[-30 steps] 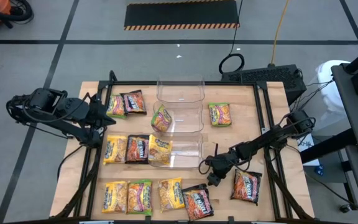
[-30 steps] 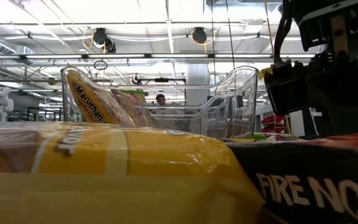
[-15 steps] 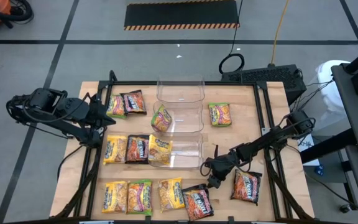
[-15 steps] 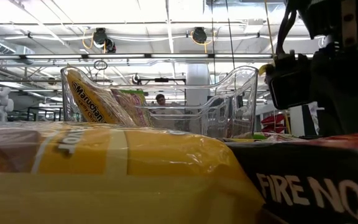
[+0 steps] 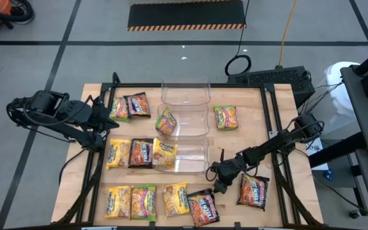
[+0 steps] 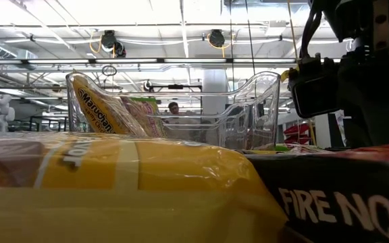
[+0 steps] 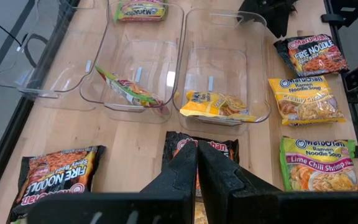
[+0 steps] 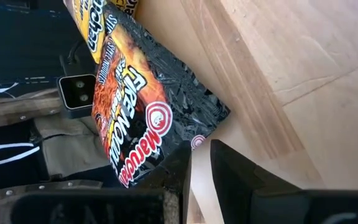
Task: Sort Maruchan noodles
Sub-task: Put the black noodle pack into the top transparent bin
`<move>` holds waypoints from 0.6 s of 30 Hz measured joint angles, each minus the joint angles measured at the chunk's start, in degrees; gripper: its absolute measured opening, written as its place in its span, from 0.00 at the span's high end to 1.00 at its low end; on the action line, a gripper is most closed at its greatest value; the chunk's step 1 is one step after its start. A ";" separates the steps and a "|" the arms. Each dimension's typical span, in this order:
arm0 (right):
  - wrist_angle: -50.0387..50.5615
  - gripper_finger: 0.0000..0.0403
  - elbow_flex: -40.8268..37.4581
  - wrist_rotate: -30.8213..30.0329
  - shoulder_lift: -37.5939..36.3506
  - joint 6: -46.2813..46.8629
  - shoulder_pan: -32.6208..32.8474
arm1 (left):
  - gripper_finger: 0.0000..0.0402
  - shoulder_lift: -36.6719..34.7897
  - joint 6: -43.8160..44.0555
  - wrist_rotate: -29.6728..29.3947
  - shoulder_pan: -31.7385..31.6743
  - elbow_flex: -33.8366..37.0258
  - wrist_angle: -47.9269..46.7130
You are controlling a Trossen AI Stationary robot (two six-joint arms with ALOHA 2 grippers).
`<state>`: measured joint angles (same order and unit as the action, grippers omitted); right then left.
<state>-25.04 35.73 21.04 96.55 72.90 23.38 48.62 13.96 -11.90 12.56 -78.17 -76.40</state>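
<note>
Right gripper (image 5: 217, 186) low over the wooden tabletop (image 5: 248, 137), fingers (image 8: 241, 180) slightly apart and clamped on nothing, their tips right at the corner of a glossy black-and-red Fire Noodle packet (image 8: 145, 115) lying flat. Beside that, a yellow packet (image 5: 176, 199), a green-yellow one (image 5: 144, 202), and another dark packet (image 5: 253, 191) on the fingers' other side. Farther off, three clear plastic bins (image 5: 185, 121) in a row, one yellow packet (image 7: 216, 106) in the nearest, a green-yellow packet (image 7: 132, 92) tilted in the middle one. Left gripper (image 7: 197, 163) waiting at the tabletop's edge, fingers pressed together, empty, above bare wood.
</note>
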 joint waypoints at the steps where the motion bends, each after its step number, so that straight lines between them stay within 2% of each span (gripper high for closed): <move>1: 0.00 0.87 0.00 0.00 0.06 -0.07 0.00 | 0.95 0.00 0.02 0.00 0.00 0.00 0.00; 10: -5.34 0.87 0.22 0.31 2.94 0.60 0.00 | 0.95 0.00 0.13 0.00 0.00 0.00 0.09; 18: -3.48 0.87 0.22 0.10 3.21 -0.15 -0.02 | 0.95 0.00 0.15 0.00 0.00 0.00 0.15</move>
<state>-28.52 35.94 21.14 99.77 72.75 23.35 48.62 14.11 -11.90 12.56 -78.17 -76.25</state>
